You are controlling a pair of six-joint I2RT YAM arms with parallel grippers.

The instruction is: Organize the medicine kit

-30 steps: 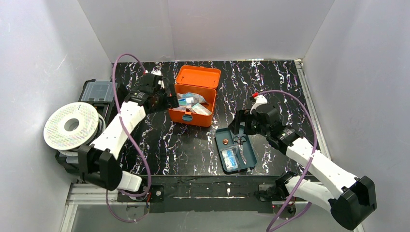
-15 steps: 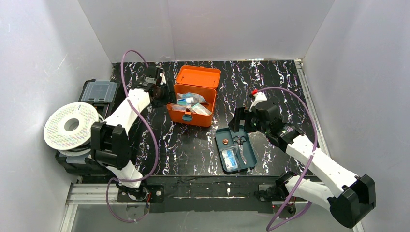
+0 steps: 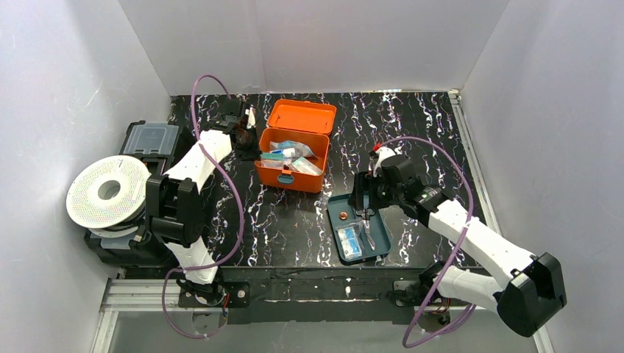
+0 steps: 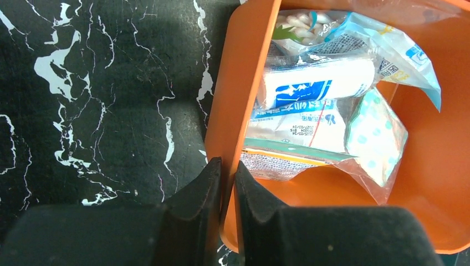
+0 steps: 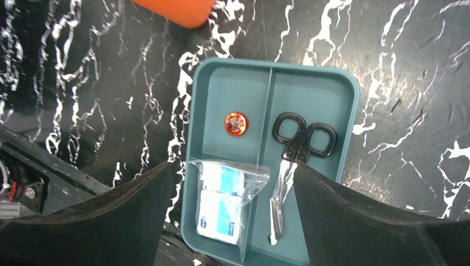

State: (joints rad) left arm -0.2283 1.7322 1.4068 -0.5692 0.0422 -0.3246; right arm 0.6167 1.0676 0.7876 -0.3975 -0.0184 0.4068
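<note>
Blue print on the white roll wrapper (image 4: 316,86) and the flat packet (image 4: 294,124) inside the medicine kit (image 4: 244,83) is too blurred to read. No other lettering is legible.

- Our left gripper (image 4: 228,166), stretched far forward, has its jaws pinched on the medicine kit (image 4: 246,83) wall.
- Our right gripper (image 5: 233,165) points down, jaws wide apart.

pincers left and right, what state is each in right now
Left pincer: closed on the side wall of the small orange rectangular plastic box.
Right pincer: open, empty, above the dark teal divided tray.
</note>
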